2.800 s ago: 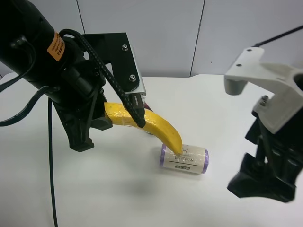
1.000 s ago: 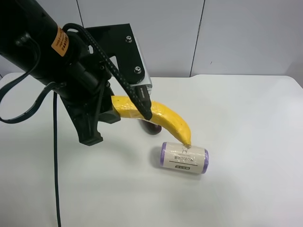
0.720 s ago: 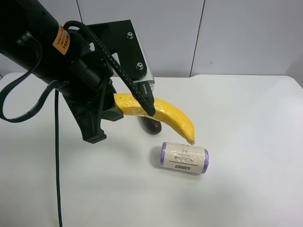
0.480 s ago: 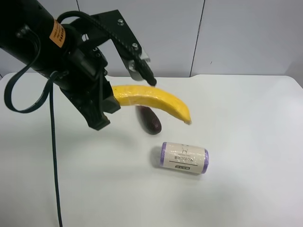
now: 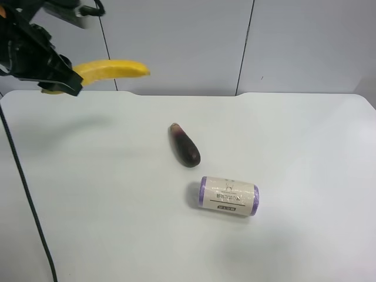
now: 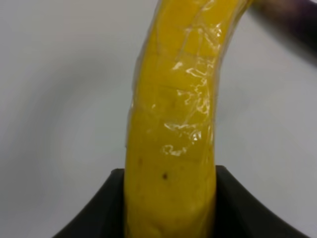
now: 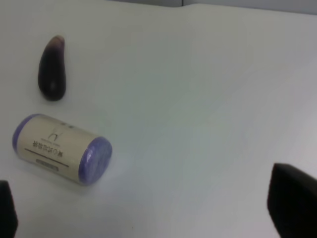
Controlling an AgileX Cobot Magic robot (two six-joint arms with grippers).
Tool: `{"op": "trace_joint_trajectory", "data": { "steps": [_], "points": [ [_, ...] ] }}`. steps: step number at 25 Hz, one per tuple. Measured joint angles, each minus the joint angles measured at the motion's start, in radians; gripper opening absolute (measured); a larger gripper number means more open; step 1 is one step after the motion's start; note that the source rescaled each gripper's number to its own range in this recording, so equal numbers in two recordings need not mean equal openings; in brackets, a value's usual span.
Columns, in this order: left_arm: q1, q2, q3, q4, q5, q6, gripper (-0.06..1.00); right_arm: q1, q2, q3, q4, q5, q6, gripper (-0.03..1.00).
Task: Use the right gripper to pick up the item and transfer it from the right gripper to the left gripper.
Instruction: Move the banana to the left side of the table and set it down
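Eggplant (image 5: 185,145), roll (image 5: 228,196) block mid table (image 5: 305,147); room around

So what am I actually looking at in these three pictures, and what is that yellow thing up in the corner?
It is a robot with two arms, each ending in a two-fingered clamp called a gripper. One picture is from a camera mounted high above a white table. The other two come from small cameras on the arms' wrists, looking out past each gripper. On the table lie a dark purple eggplant and a cream roll with purple ends, apart from each other. The yellow thing is a banana, held in the air by the left gripper; its wrist camera shows the dark jaws on both sides of the fruit. The right gripper is open and holds nothing: only its dark fingertips show, set wide apart.
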Motion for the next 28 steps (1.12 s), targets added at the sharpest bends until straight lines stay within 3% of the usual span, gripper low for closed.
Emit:
{"op": "trace_joint_trajectory", "data": {
  "steps": [6, 10, 16, 28],
  "points": [
    [0.257, 0.001, 0.143, -0.095, -0.106, 0.005, 0.03, 0.000, 0.000, 0.000, 0.000, 0.000, 0.000, 1.00],
    [0.360, 0.014, 0.335, -0.148, -0.237, 0.009, 0.03, 0.000, 0.000, 0.000, 0.000, 0.000, 0.000, 1.00],
    [0.381, 0.097, 0.511, -0.169, -0.417, 0.009, 0.03, 0.000, 0.000, 0.000, 0.000, 0.000, 0.001, 1.00],
    [0.381, 0.215, 0.519, -0.187, -0.563, 0.009, 0.03, 0.000, 0.000, 0.000, 0.000, 0.000, 0.003, 1.00]
  ]
}}
